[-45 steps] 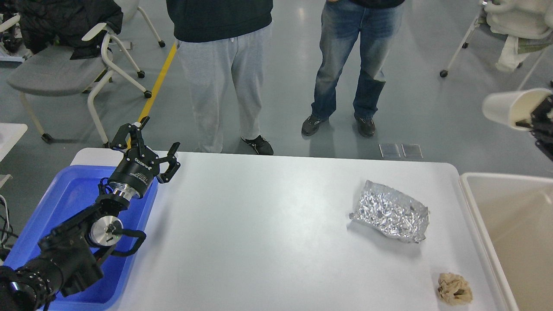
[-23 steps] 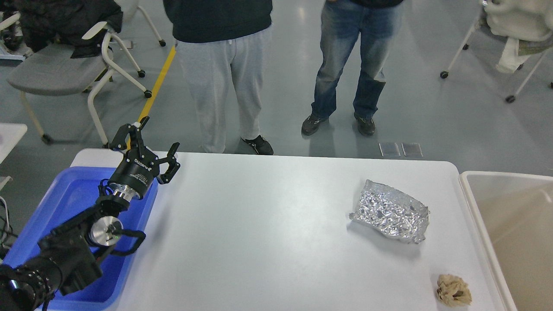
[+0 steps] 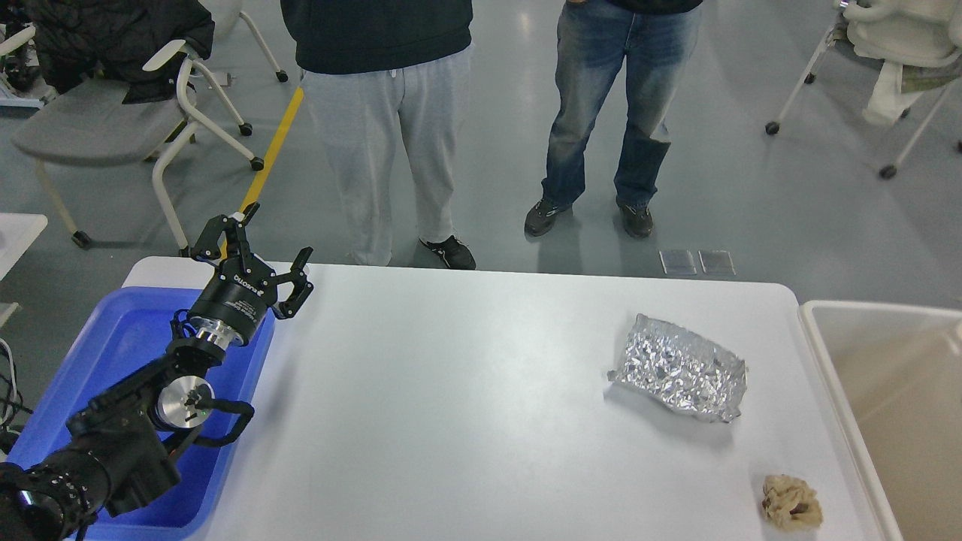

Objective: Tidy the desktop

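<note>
The white desktop (image 3: 466, 391) fills the middle of the head view. A crumpled sheet of silver foil (image 3: 680, 368) lies on its right part. A crumpled ball of brown paper (image 3: 791, 502) lies near its front right corner. My left gripper (image 3: 274, 252) is open and empty, held above the far left corner of the desktop over the edge of the blue tray (image 3: 90, 376). My right gripper is out of view.
A beige tub (image 3: 894, 406) stands against the desktop's right edge. Two people stand just beyond the far edge, one in grey trousers (image 3: 383, 143) and one in jeans (image 3: 609, 113). A grey chair (image 3: 113, 120) stands at the far left.
One second ago my right gripper with a white paper cup showed at the right edge above the tub; it has since left the view. The left arm has not moved.
</note>
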Tool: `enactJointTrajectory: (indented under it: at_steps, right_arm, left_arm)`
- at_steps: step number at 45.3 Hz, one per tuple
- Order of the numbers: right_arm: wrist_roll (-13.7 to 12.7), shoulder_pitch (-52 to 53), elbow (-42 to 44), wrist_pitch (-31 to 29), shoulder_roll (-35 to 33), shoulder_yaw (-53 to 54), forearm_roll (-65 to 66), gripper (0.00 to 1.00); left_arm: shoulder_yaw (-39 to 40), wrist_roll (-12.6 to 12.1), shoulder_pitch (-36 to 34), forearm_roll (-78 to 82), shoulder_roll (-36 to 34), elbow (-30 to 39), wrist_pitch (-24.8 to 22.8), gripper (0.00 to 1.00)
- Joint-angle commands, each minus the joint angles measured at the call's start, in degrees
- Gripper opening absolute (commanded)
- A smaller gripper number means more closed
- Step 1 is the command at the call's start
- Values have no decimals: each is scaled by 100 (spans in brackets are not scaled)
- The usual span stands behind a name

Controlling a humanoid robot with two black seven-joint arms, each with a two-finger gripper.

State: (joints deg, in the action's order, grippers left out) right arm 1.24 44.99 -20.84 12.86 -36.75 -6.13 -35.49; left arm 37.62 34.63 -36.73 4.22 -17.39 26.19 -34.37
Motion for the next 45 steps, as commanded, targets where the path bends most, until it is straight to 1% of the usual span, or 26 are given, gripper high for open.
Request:
enactJointTrajectory:
  at_steps: [1,4,8,16,25,34,35,36,37,38,39,45]
  right_arm:
    - [-291,-693,1328,-275,714,1008,613,0]
    - [-378,-789,1363,-407,705,1105,718,0]
    - [-475,-912,1398,-740,661,1123,745,0]
    - [-493,-974,1407,-1268,520,1114,824,0]
    - [-484,-974,1407,-1541,485,1114,947,0]
    - [-484,-930,1407,-1585,476,1149,938,0]
    - [-484,-921,1416,-1568,494,1149,938,13]
    - [-476,-921,1416,-1559,494,1149,938,33]
    - [-475,-921,1416,-1524,503,1149,938,64]
    - [-475,-913,1425,-1489,511,1158,938,93]
    - [-475,-895,1425,-1497,520,1184,938,100]
    - [-475,-895,1495,-1532,538,1184,947,100]
  left_arm:
    - [0,0,-1,0,-1,0,0,100]
    - [0,0,-1,0,7,0,0,100]
    - [0,0,-1,0,7,0,0,100]
    - [0,0,-1,0,7,0,0,100]
    - [0,0,-1,0,7,0,0,100]
    - [0,0,-1,0,-1,0,0,100]
    - [0,0,-1,0,-1,0,0,100]
    - [0,0,-1,0,-1,0,0,100]
    - [0,0,-1,0,-1,0,0,100]
    - [0,0,-1,0,-1,0,0,100]
    - [0,0,-1,0,-1,0,0,100]
    - [0,0,-1,0,-1,0,0,100]
